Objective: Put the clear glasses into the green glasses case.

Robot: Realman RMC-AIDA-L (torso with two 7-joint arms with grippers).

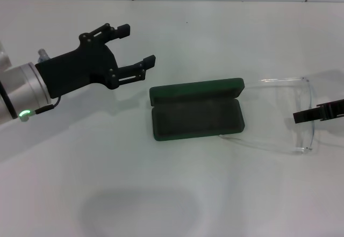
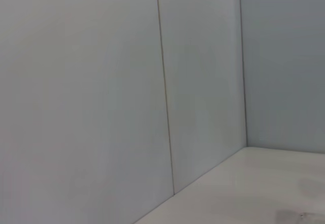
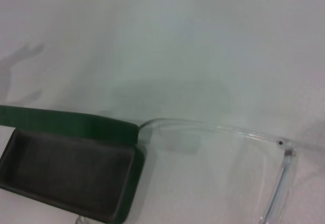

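White counter all round. Case (image 1: 196,109) lies open mid-counter, grey lining bare. Glasses (image 1: 287,113), clear and unfolded, sit just right of it, one arm touching its near edge. Right pincer (image 1: 301,116) reaches the lens; jaws I can't tell. Left pincer (image 1: 135,46) hovers apart, far-left. Grasp comes next, I'd say, then folding.

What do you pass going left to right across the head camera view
left gripper, fingers spread, raised over the table → green glasses case, lying open → clear glasses on the table → right gripper at the lens, at the picture's right edge.
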